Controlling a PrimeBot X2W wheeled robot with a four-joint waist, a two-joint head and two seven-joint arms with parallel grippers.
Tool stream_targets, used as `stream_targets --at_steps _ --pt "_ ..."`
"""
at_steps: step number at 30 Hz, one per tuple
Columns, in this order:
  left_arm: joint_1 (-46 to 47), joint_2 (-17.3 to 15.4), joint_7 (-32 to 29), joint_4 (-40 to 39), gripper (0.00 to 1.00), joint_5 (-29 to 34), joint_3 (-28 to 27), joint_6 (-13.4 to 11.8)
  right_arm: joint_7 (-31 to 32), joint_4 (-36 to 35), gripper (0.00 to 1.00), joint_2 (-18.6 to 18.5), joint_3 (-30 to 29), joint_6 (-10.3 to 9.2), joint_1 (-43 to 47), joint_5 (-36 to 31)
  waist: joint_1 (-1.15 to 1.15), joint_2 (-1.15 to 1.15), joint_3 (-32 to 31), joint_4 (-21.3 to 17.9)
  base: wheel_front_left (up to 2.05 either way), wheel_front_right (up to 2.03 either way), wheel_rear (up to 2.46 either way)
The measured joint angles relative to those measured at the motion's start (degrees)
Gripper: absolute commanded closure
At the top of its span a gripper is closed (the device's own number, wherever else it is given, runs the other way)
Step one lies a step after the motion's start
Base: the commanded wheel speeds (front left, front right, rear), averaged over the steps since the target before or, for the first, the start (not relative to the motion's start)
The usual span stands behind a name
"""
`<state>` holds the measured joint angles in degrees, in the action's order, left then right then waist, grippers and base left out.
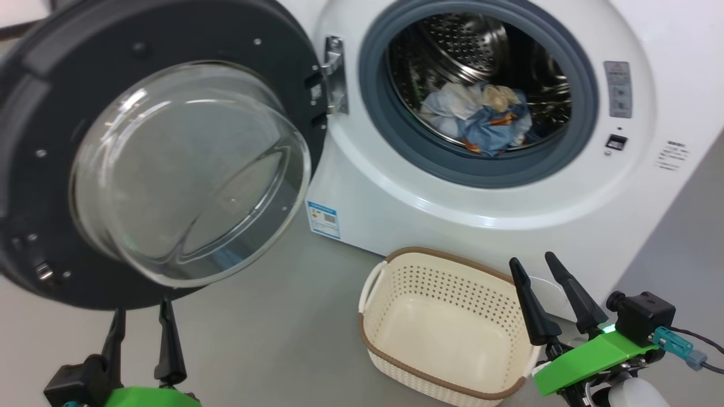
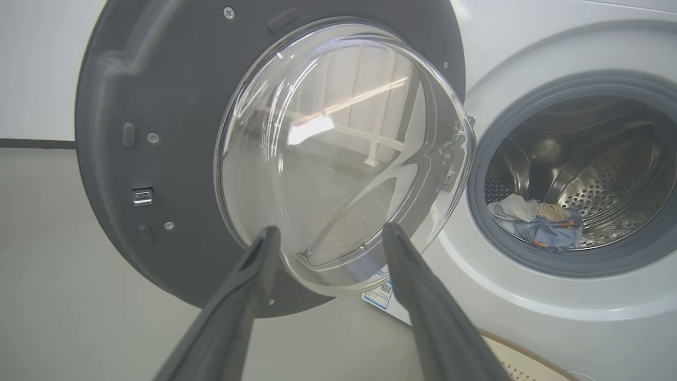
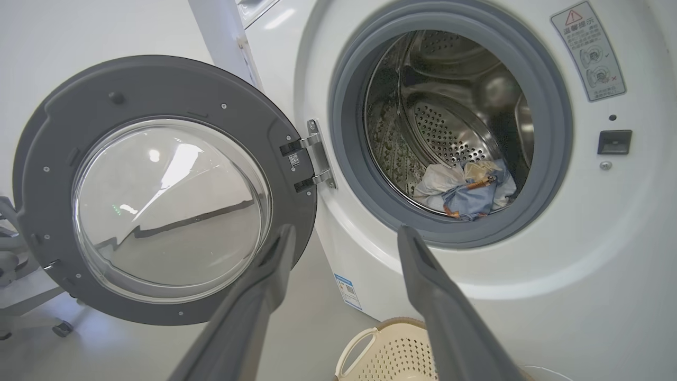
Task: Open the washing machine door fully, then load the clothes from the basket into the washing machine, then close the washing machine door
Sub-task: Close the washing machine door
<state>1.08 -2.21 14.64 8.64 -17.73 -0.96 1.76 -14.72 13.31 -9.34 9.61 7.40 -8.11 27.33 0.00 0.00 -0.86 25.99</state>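
- Clothes (image 1: 481, 116): a small heap of light blue and pale grey-white fabric with orange-brown marks. It lies inside the steel drum (image 1: 469, 45) at the 6 o'clock of its opening, just behind the grey gasket (image 1: 373, 113).
- Washing machine (image 1: 509, 209): white, standing on the grey floor (image 1: 271, 316) with its round mouth uncovered. A blue label (image 1: 323, 219) sits low on the front, at about 7 o'clock of the mouth.
- Washing machine door (image 1: 34, 113): stands wide open on the hinge (image 1: 335, 73) at 9 o'clock of the mouth. Its dark inner ring and bulging glass window (image 1: 186, 169) face the head camera.
- Basket (image 1: 452, 285): upright on the floor just in front of the machine, at 6 o'clock of the mouth. Its bare cream bottom shows inside the brown rim.
- Left claw (image 1: 142, 308): at 7 o'clock of the head view, with its fingers spread wide and gripping nothing. The tips point up at the door's lower edge, and in the left wrist view they flank the 6 o'clock of the glass.
- Right claw (image 1: 531, 259): at 5 o'clock of the head view, just beside the basket at its 3 o'clock. Its fingers are spread wide, holding nothing, and in its wrist view they point toward the machine's mouth.
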Motion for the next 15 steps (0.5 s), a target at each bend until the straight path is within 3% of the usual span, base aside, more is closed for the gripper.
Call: stream_targets --at_steps 7,15 --pt "-0.01 0.01 0.0 0.52 0.0 0.36 -0.03 -0.01 0.0 0.13 0.0 -0.03 0.65 0.0 0.01 0.0 0.0 0.0 -0.14 2.91 0.0 0.0 0.0" --pt "-0.2 0.01 0.0 0.31 0.0 0.36 -0.14 -0.53 0.0 0.48 0.0 -0.6 1.19 0.0 -0.01 -0.01 0.0 0.0 0.56 3.5 0.0 0.0 0.0"
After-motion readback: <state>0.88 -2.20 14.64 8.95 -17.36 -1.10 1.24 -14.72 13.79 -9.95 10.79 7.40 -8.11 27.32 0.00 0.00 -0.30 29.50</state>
